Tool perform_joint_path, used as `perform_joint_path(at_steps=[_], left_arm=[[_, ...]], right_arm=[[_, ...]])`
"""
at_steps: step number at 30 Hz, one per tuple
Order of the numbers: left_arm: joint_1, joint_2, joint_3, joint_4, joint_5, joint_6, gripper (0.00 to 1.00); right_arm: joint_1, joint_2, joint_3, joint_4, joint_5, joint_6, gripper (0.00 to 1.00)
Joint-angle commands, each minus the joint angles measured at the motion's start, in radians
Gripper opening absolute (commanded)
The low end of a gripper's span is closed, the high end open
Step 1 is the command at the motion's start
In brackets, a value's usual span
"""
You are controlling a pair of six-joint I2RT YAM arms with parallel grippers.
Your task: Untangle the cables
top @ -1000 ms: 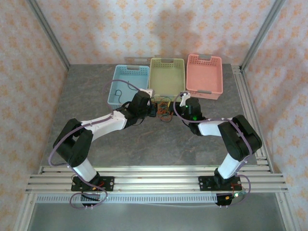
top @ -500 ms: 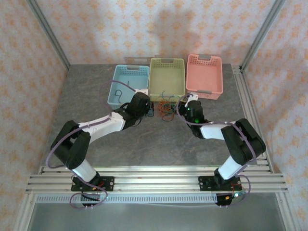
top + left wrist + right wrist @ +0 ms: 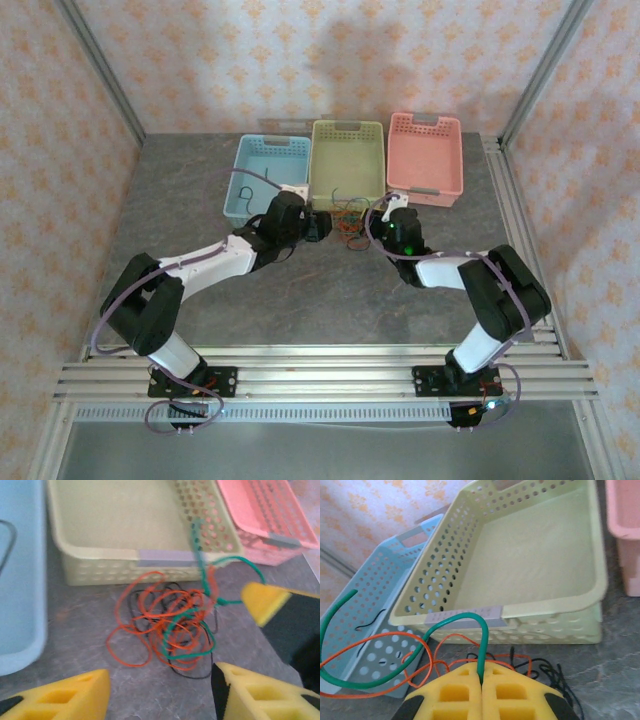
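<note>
- Left gripper point(image 3: 159, 692) is standing open now, having been shut a second back; its two yellow fingers point(image 3: 75, 695) are sitting apart, just short of the cables point(image 3: 165, 625) and touching nothing.
- Right gripper point(image 3: 481, 675) is clamping shut on one green cable point(image 3: 455, 622), which is arching up out of the closed jaws and looping off to one side.
- Cables are lying in one tangle on the grey table point(image 3: 300, 300), just in front of the near wall of the yellow-green basket point(image 3: 100, 565), between the two grippers.
- Three colours are showing in the tangle: orange, black and green; the strand count per colour cannot be told.
- Three baskets are standing in a row at the far side: blue basket point(image 3: 270, 143), yellow-green, then pink basket point(image 3: 425, 120).
- Two black wires are lying inside the blue basket.
</note>
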Motion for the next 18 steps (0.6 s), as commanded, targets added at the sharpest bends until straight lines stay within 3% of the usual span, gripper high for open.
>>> perform_joint_path(at_steps=[1,8,18], left_arm=[[-0.014,0.024,0.030,0.023,0.053,0.026,0.63],[-0.014,0.046,0.052,0.003,0.067,0.030,0.59],[-0.015,0.043,0.049,0.006,0.064,0.031,0.31]], right_arm=[[0.012,0.017,0.027,0.085,-0.129,0.008,0.00],[0.023,0.020,0.038,0.098,-0.206,0.002,0.00],[0.039,0.023,0.057,0.065,-0.217,-0.027,0.00]])
